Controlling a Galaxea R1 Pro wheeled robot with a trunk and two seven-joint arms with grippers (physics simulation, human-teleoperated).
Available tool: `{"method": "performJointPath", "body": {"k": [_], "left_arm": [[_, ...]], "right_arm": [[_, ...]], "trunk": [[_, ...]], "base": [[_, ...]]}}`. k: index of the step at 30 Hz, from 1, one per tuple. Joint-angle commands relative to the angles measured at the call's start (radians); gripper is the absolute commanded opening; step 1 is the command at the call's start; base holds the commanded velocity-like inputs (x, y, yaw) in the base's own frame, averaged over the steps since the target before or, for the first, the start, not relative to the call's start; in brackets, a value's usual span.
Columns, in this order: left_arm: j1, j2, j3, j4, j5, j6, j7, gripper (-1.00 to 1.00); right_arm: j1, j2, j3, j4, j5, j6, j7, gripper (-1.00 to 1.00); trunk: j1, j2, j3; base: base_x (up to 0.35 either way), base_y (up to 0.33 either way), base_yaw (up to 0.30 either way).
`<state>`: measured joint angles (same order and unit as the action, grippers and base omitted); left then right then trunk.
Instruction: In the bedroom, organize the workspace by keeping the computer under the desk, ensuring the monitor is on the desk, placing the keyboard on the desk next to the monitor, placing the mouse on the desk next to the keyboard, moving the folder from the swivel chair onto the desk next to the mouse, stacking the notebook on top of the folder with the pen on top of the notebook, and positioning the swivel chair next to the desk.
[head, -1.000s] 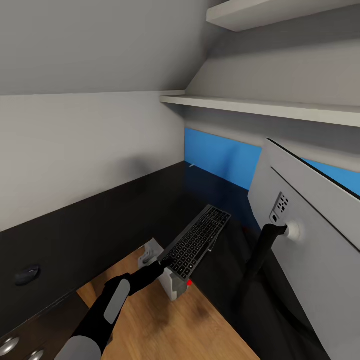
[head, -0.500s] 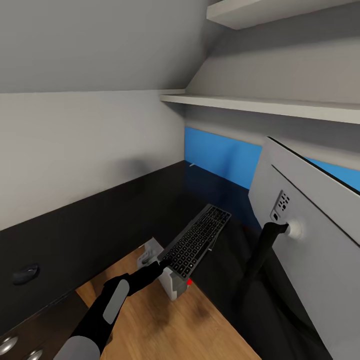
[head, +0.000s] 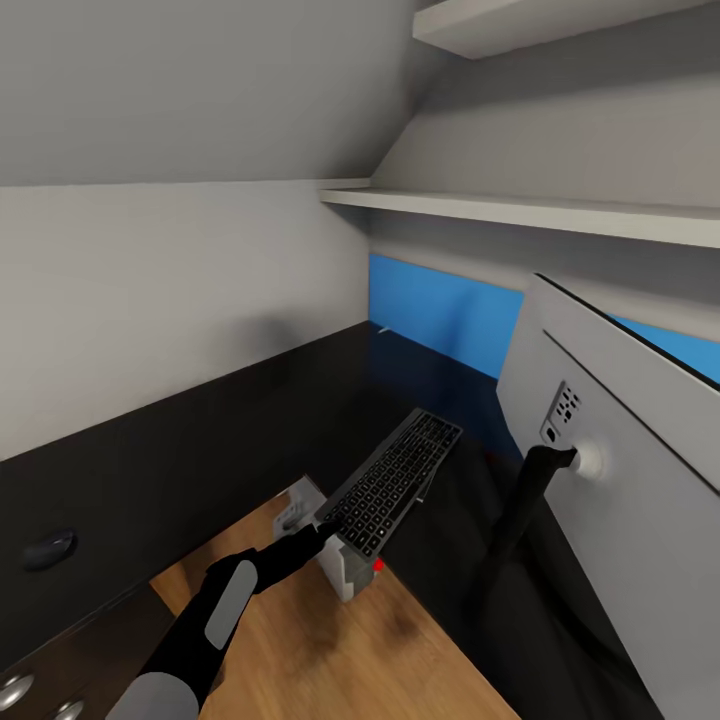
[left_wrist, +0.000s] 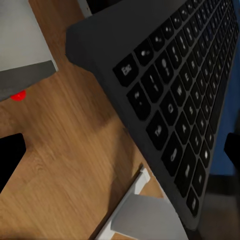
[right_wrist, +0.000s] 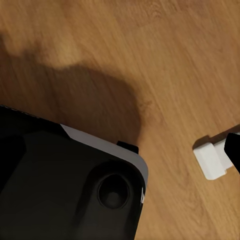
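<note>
1 pincer (head: 322, 528), the left, is open at the near end of the keyboard (head: 392, 482), tilted up over the desk (head: 150, 450) edge just beside the monitor (head: 620, 440); I judge it best lowered flat and slid clear of the monitor's stand; the left arm reaches forward, low; the right pincer's state I cannot tell; the mouse (head: 52, 548) lies well apart from the monitor.

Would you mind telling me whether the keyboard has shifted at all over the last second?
No. The keyboard keeps its place: its far corner sits as close to the monitor's stand and the blue back panel as in the earlier head views.
</note>
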<state>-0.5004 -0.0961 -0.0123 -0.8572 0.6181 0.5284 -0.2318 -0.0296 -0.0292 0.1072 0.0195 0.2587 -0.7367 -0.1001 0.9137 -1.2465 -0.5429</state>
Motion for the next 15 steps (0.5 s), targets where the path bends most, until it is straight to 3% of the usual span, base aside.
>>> {"method": "performJointPath", "body": {"k": [1, 15], "left_arm": [[0.000, 0.000, 0.001, -0.001, 0.004, 0.005, 0.000, 1.00], [0.000, -0.001, 0.000, 0.001, 0.005, 0.005, -0.001, 1.00]], "right_arm": [[-0.001, 0.000, 0.008, 0.002, 0.005, -0.003, -0.010, 1.00], [-0.001, 0.000, 0.008, 0.002, 0.005, -0.003, -0.010, 1.00]], "trunk": [[0.000, -0.001, -0.001], [0.000, -0.001, -0.001]], "base": [[0.099, -0.083, 0.000], [0.047, -0.040, 0.000]]}}
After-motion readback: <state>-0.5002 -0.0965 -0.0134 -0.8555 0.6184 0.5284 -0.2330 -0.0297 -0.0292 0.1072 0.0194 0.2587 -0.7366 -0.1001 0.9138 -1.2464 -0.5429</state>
